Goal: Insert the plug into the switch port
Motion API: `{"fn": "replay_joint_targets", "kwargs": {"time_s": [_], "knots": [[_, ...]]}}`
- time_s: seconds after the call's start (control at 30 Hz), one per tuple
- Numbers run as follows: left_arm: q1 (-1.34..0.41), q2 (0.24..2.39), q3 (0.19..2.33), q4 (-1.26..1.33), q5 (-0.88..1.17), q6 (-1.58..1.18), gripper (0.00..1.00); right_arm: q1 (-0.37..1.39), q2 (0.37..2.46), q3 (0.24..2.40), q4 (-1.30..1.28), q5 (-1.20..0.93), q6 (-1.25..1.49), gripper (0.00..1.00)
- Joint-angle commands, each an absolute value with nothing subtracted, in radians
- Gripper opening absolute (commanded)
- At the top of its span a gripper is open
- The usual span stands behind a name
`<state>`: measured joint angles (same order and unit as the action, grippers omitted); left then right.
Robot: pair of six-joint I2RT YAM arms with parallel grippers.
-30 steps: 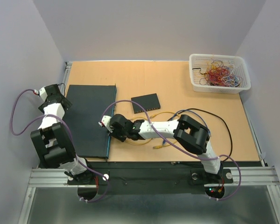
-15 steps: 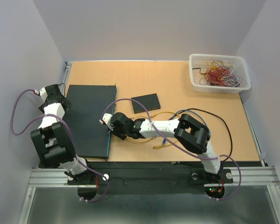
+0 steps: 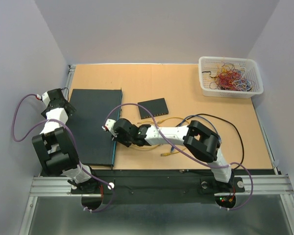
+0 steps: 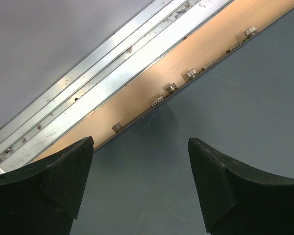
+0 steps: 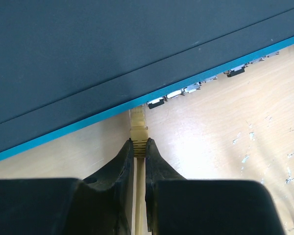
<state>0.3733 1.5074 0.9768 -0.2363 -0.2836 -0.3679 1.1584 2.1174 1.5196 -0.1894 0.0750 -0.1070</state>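
The switch [image 3: 90, 125] is a large flat dark box on the left of the table. Its blue-edged front face [image 5: 63, 131] carries a row of ports [image 5: 186, 90]. My right gripper [image 5: 139, 143] is shut on the yellow plug [image 5: 138, 122], which points at that face. The plug's tip touches the blue edge just left of the visible ports; I cannot tell whether it is inside one. From above, the right gripper [image 3: 113, 131] sits at the switch's right side. My left gripper [image 4: 140, 142] hangs open over the switch's top [image 4: 210, 127], with nothing in it, by the far left corner [image 3: 63, 105].
The yellow cable [image 3: 159, 146] loops on the table behind the right wrist, its other end [image 3: 165, 153] lying loose. A small black switch [image 3: 153, 107] lies mid-table. A white basket [image 3: 230, 77] of coloured cables stands at the back right. A metal rail [image 4: 112, 73] borders the table's left edge.
My right gripper has crept a little to the left, bringing the plug closer to the switch's front face. The left arm has not moved.
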Motion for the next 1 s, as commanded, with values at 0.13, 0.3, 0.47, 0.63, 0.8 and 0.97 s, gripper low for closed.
{"fn": "replay_joint_targets", "kwargs": {"time_s": [0.13, 0.3, 0.47, 0.63, 0.8, 0.97], "knots": [[0.377, 1.496, 1.0, -0.233, -0.288, -0.367, 0.89, 1.187, 2.123, 1.582, -0.146, 0.075, -0.083, 0.0], [0.377, 1.496, 1.0, -0.233, -0.287, -0.368, 0.89, 1.187, 2.149, 1.582, -0.155, 0.078, -0.064, 0.01], [0.379, 1.496, 1.003, -0.233, -0.281, -0.368, 0.89, 1.2, 2.145, 1.577, -0.156, 0.06, -0.057, 0.0], [0.379, 1.488, 0.997, -0.227, -0.279, -0.368, 0.89, 1.218, 2.148, 1.6, -0.16, 0.058, -0.058, 0.0], [0.377, 1.493, 1.0, -0.23, -0.278, -0.368, 0.88, 1.238, 2.129, 1.608, -0.169, 0.057, -0.07, 0.01], [0.377, 1.486, 0.994, -0.226, -0.276, -0.368, 0.89, 1.243, 2.109, 1.594, -0.172, 0.08, -0.092, 0.0]]}}
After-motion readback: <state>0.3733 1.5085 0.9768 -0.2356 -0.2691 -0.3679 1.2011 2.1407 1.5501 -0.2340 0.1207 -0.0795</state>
